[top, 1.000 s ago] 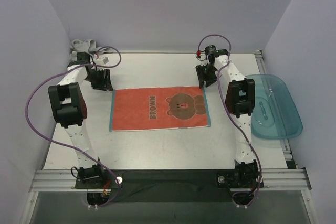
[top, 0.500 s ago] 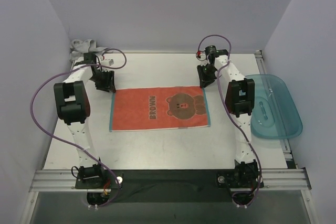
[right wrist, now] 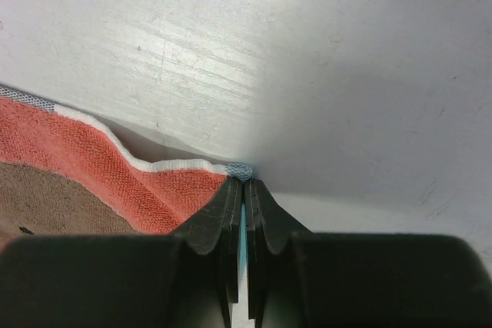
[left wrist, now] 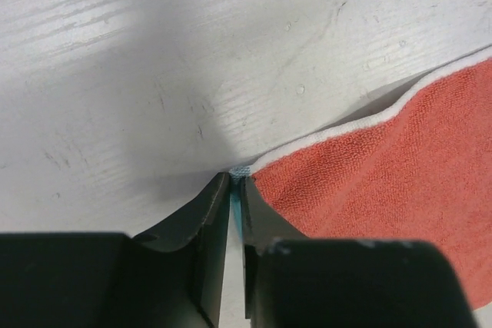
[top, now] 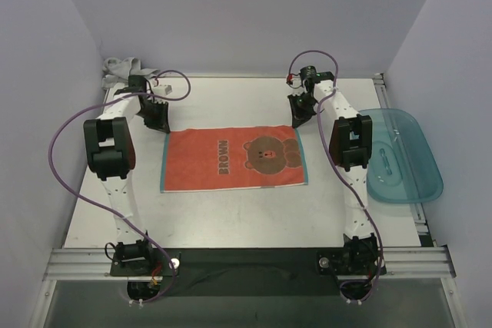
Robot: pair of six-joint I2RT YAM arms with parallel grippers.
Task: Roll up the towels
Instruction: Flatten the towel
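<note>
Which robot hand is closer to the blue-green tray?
The right hand. It pinches the orange towel at its far right corner, on the side toward the tray. The left hand holds the far left corner, across the towel from the tray.

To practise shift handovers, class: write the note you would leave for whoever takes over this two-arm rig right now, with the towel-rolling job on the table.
Grippers: the left gripper has its jaws shut on the far left corner of the orange towel; the right gripper has its jaws shut on the far right corner.
Things: the orange towel lies flat, print up, its far edge slightly lifted. The grey towel sits crumpled at the table's far left corner. The teal tray is at the right edge.
Done: both far corners gripped.
Left: roll the orange towel, then the grey one.
</note>
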